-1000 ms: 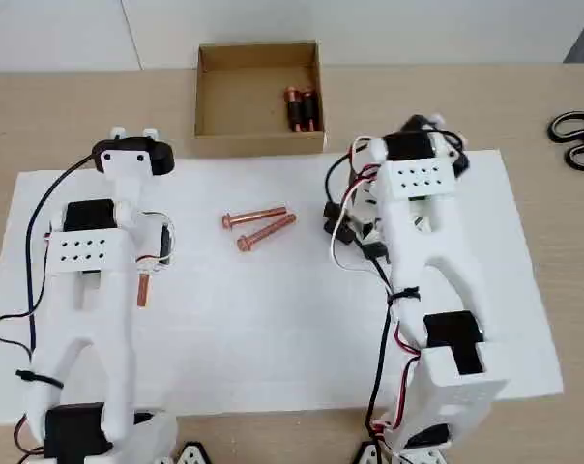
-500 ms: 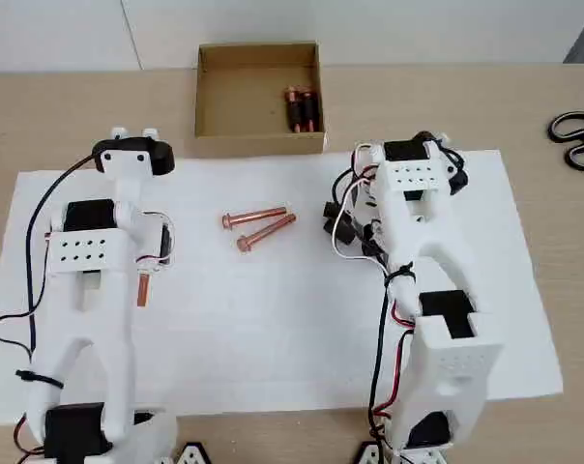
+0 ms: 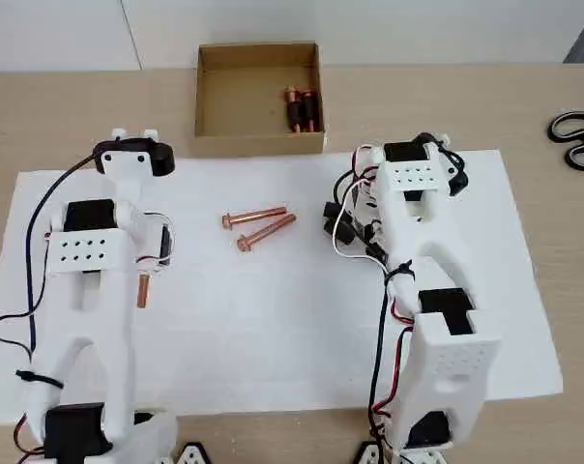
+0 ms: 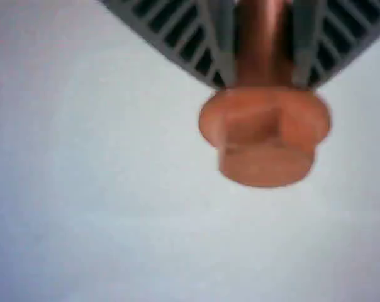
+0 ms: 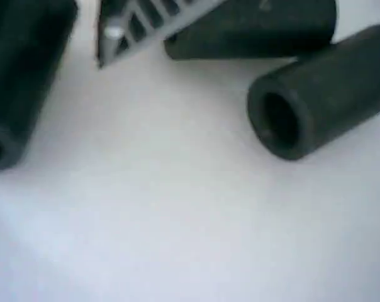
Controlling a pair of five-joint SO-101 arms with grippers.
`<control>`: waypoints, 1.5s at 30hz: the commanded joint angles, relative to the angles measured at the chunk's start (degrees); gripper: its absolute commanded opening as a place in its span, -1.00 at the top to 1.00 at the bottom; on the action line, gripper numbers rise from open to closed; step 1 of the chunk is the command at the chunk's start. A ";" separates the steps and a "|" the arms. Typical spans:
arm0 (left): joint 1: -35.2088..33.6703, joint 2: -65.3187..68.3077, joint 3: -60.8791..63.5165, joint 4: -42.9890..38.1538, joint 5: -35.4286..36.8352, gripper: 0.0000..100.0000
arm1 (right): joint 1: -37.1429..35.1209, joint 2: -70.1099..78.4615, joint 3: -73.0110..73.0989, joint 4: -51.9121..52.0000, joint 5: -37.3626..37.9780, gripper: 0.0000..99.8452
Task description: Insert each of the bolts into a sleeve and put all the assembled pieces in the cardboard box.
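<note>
Left wrist view: left end effector (image 4: pixel 263 72) pinches a copper bolt (image 4: pixel 265 135), head down over white paper (image 4: pixel 83 201).

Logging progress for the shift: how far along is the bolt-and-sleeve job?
Done: two assembled pieces lie in the cardboard box. In hand: the left gripper is shut on one bolt, no sleeve on it. To do: two loose bolts on the paper, and black sleeves lying unfilled.
</note>
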 commanded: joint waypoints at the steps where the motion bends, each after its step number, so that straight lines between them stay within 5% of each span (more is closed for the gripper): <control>1: -0.26 -2.81 -0.57 0.35 -0.44 0.99 | 0.22 0.13 -1.76 -1.36 -0.44 0.61; 18: -0.26 -2.90 -0.57 0.44 -0.44 0.99 | 0.75 2.95 -1.58 -1.71 0.00 0.62; 34: -0.18 -2.73 -0.57 0.26 -0.53 0.99 | 0.84 2.33 -1.58 -0.31 6.42 0.98; 45: 0.09 -2.90 -0.57 0.26 -2.37 0.99 | 0.22 -9.36 -2.55 7.52 7.38 0.99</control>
